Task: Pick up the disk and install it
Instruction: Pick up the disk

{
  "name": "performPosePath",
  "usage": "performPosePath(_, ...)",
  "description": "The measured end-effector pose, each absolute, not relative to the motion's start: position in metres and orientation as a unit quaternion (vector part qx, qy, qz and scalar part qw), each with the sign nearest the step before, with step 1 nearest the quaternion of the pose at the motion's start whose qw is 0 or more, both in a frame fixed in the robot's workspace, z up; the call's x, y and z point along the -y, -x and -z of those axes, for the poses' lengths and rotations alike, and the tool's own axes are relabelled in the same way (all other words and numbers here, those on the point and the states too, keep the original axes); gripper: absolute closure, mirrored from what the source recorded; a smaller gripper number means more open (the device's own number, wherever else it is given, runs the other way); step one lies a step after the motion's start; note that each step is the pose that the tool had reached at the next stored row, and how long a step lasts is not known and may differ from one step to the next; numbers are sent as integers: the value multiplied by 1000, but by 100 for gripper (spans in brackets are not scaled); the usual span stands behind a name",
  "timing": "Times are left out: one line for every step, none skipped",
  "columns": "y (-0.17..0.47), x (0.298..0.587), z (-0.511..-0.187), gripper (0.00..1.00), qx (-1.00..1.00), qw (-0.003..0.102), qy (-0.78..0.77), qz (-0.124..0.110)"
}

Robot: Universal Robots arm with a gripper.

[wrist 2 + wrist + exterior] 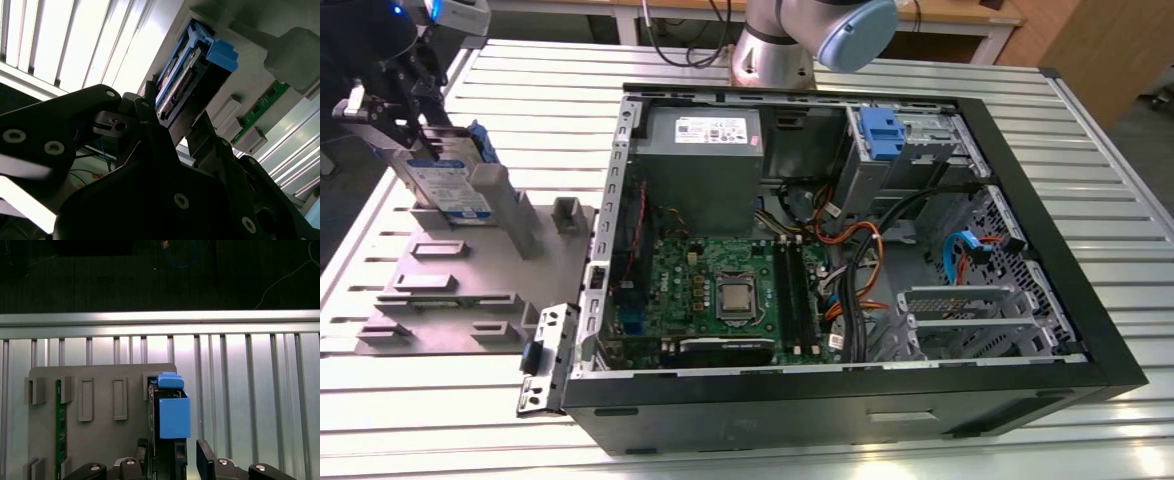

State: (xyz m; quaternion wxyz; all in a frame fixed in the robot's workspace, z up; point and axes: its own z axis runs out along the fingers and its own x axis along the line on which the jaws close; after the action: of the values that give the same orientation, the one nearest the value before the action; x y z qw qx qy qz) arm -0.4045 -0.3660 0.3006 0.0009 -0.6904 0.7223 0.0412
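Observation:
The disk (pixel 451 180) stands on edge in a slot of the grey fixture plate (pixel 454 290), at the exterior view's left. It is silver with a white-and-blue label and blue side rails. In the first wrist view I look down on its blue rail (pixel 173 412); the second wrist view shows its connector edge (pixel 177 85). My gripper (pixel 416 120) hangs over the disk's far end. Its fingers (pixel 206 460) straddle the disk, one on each side, with a thin gap still showing, so the gripper (pixel 172 460) is open.
An open computer case (pixel 1107 330) lies on the slatted metal table (pixel 1067 110), with a grey power-supply box (pixel 700 150), a motherboard (pixel 720 290) and a blue bracket (pixel 881 130) in its drive bay. A green memory stick (pixel 61 425) sits in the fixture plate.

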Motion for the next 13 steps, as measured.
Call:
performPosePath(405, 366, -301, 50, -722, 1, 691, -41)
performPosePath(405, 366, -301, 50, -722, 1, 691, -41)
performPosePath(405, 366, -301, 50, -721, 1, 692, -41)
performPosePath(405, 366, -301, 50, -721, 1, 692, -41)
performPosePath(405, 366, -301, 50, -720, 1, 692, -41)
performPosePath(405, 366, -302, 50, -720, 1, 692, -41)
performPosePath(405, 366, -302, 50, -720, 1, 692, -41)
performPosePath(405, 366, -302, 50, -720, 1, 692, -41)
performPosePath(405, 366, -302, 50, -720, 1, 693, -41)
performPosePath(405, 366, -302, 50, -720, 1, 693, -41)
performPosePath(405, 366, -302, 50, -720, 1, 693, -41)
performPosePath(405, 366, -302, 50, -718, 1, 695, -41)
performPosePath(405, 366, -302, 50, -716, 1, 697, -41)
